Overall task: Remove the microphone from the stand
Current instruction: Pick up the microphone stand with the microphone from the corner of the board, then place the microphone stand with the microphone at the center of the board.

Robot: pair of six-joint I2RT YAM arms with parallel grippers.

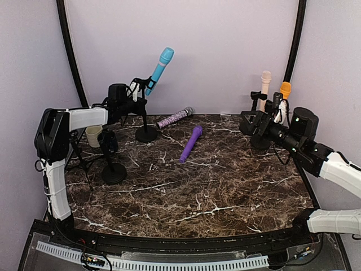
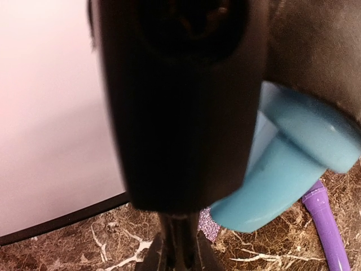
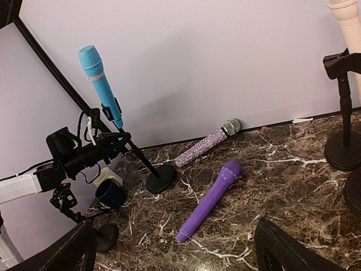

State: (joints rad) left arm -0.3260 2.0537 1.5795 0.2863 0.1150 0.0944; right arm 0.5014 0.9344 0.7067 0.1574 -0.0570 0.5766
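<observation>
a: where is the blue mic (image 1: 160,69) seen?
b: it is seen in the clip (image 1: 150,86) of the stand (image 1: 146,133) at the back left. it is tilted, with the head up and toward the wall (image 1: 214,51). it is not yet taken off.
a: and the left gripper (image 1: 135,93)?
b: it is found right at the clip, by the tail of the blue mic. the jaws are closed down narrow. in the left wrist view the tail is seen just beside a black mass that fills the middle. whether the blue mic, the clip or the rod is pinched cannot be told.
a: the right gripper (image 1: 248,123)?
b: it is held at the right side, near the spot where a cream mic (image 1: 265,84) and an orange mic (image 1: 285,89) are kept upright. its fingers (image 3: 282,248) are spread wide, and nothing is held between them.
a: what else is seen on the table (image 1: 225,192)?
b: a purple mic (image 1: 190,144) is laid flat near the middle. a glitter mic (image 1: 175,118) is laid behind it, apart from it, with the head toward the wall and the tail near the base of the stand. a cream cup (image 1: 93,135) and a dark cup (image 1: 108,140) are seen at the left edge, close to a low stand (image 1: 114,172). whether they are carried by it cannot be told.
</observation>
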